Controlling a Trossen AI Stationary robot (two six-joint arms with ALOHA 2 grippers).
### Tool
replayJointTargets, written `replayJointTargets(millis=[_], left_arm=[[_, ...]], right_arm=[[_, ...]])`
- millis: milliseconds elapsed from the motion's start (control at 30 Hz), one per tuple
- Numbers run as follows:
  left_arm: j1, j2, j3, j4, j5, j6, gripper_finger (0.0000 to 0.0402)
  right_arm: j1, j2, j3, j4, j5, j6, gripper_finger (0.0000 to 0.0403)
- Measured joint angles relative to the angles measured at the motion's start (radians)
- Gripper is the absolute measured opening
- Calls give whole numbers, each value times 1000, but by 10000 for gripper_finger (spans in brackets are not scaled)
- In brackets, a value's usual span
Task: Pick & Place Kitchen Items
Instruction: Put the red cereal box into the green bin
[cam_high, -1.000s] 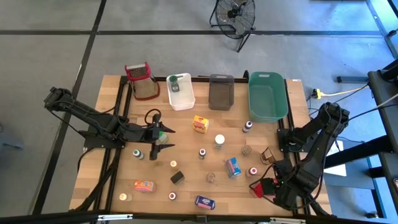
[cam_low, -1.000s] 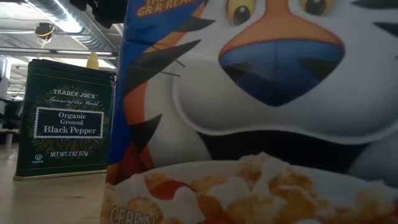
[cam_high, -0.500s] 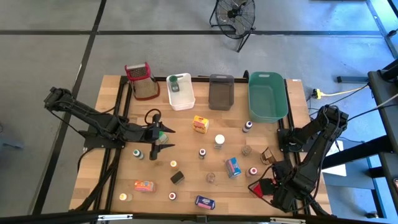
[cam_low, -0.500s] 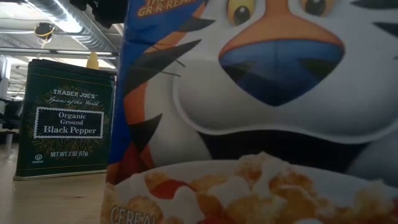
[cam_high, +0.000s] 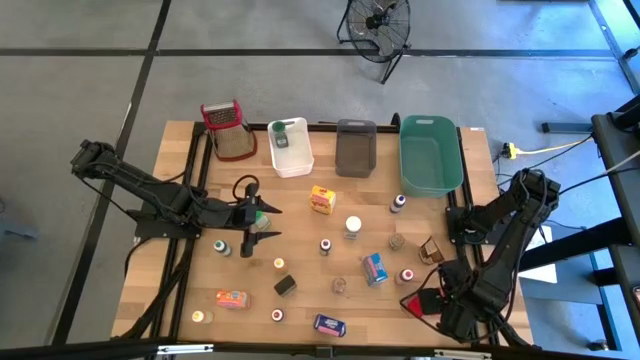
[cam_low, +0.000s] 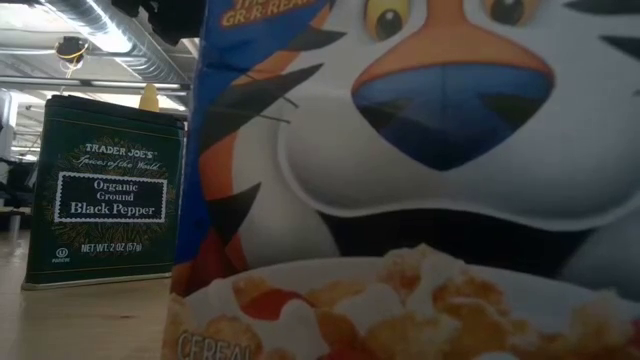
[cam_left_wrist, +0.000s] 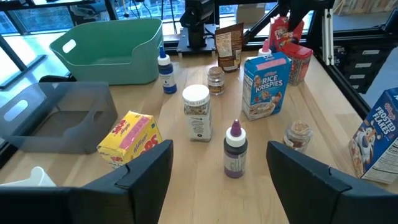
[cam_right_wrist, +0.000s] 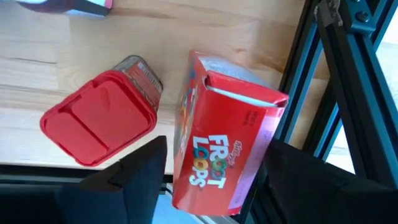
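Note:
Many small kitchen items stand scattered over the wooden table (cam_high: 180, 300): a yellow box (cam_high: 322, 199), a white-capped jar (cam_high: 352, 226), a purple-capped bottle (cam_left_wrist: 234, 149), a Rice Krispies box (cam_left_wrist: 266, 84) and more. My left gripper (cam_high: 270, 222) hovers open left of the table's middle, touching nothing. My right gripper (cam_high: 425, 303) is at the near right corner, closing on a red Froot Loops box (cam_right_wrist: 224, 130). A red-capped jar (cam_right_wrist: 99, 118) stands beside that box. My right gripper has the Froot Loops box between its two fingers, one finger (cam_right_wrist: 146, 174) near one long side (cam_right_wrist: 186, 155), the other near the opposite side. The fingers come from above, pointing down. Whether the box is clear of the table, I cannot tell.
A red-topped grater (cam_high: 225, 130), a white tub (cam_high: 291, 147), a grey tub (cam_high: 355, 147) and a green tub (cam_high: 430, 152) line the far edge. A Frosted Flakes box (cam_low: 420, 180) and a black pepper tin (cam_low: 105, 195) fill the low view. Black frame rails (cam_right_wrist: 348, 74) run beside the right gripper.
My right arm has hardly moved, with the box between its fingers. The left arm and the items on the table have stayed where they were.

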Motion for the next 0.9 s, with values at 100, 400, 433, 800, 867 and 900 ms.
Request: replayJointTargets(millis=[100,400,433,800,867,900], left_arm=[[0,0,0,-6,0,0,254],[0,0,0,-20,0,-10,255],[0,0,0,-20,0,-11,255],[0,0,0,-20,0,-11,254],[0,0,0,-20,0,-11,253],[0,0,0,-20,0,-11,253]], right_arm=[[8,0,0,8,1,18,239],[15,0,0,12,0,37,182],[15,0,0,12,0,37,177],[19,0,0,12,-34,17,145],[19,0,0,12,-52,13,144],[19,0,0,12,-52,8,144]])
